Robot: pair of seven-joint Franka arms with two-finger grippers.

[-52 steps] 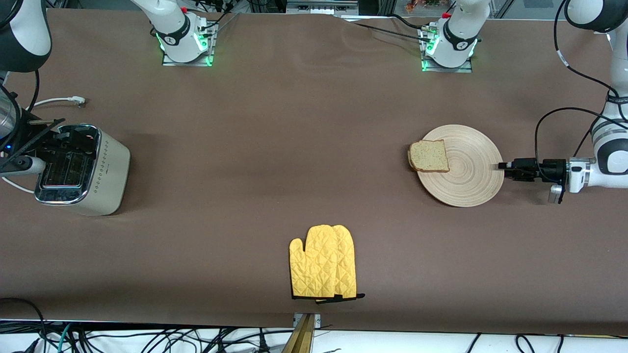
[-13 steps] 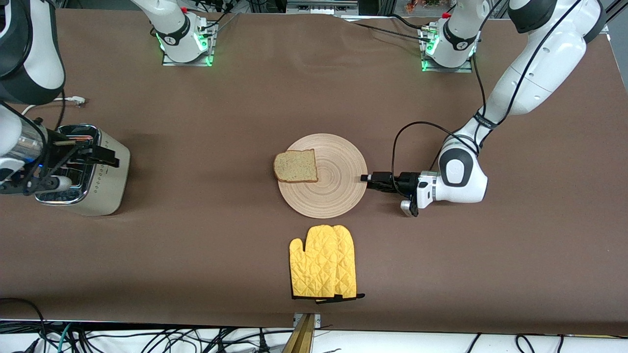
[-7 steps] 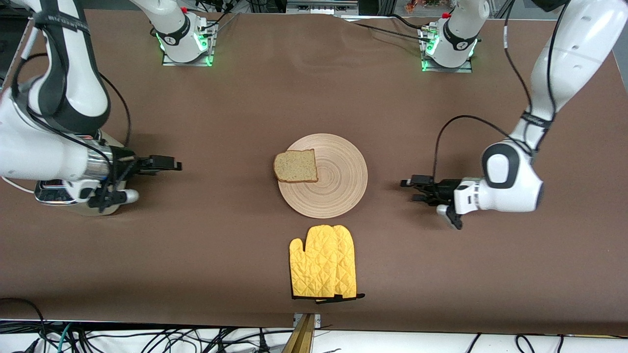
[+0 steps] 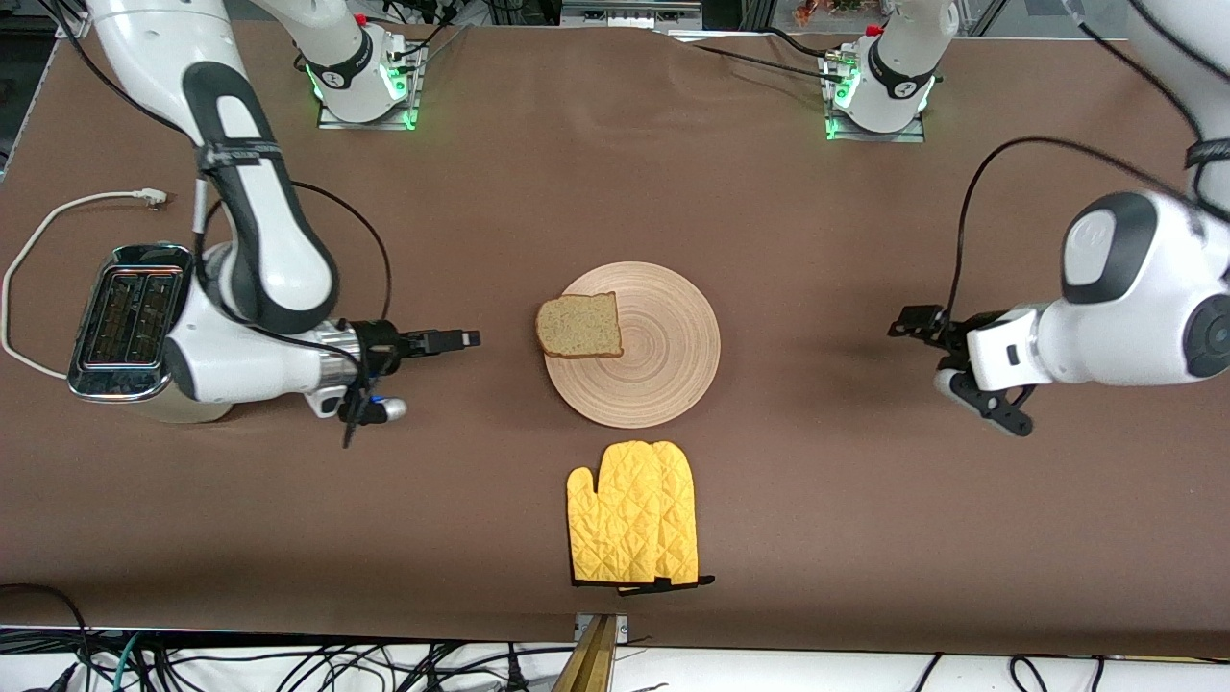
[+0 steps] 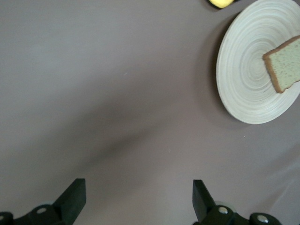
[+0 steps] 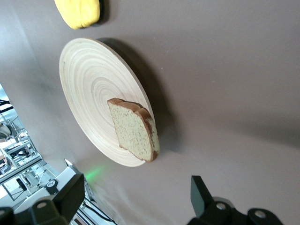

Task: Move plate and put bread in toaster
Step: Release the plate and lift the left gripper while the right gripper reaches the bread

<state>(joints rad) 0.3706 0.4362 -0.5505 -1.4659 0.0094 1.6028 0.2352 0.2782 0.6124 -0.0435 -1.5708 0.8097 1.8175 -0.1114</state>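
One slice is all you have to carry: from the front view, the bread lies flat on the plate, overhanging the rim toward the right arm's end of the desk, with the toaster well apart at that end, slots up. Your right hand hovers well above the desk between toaster and plate, empty; the left hand hangs over bare desk toward the left arm's end, also empty. From the left wrist view, the fingers stand wide apart, the plate well off. From the right wrist view, the fingers are likewise spread, facing the bread. Expect it to be light, soft and crumbly; pinch the overhanging crust edge gently, since the crust looks firmest.
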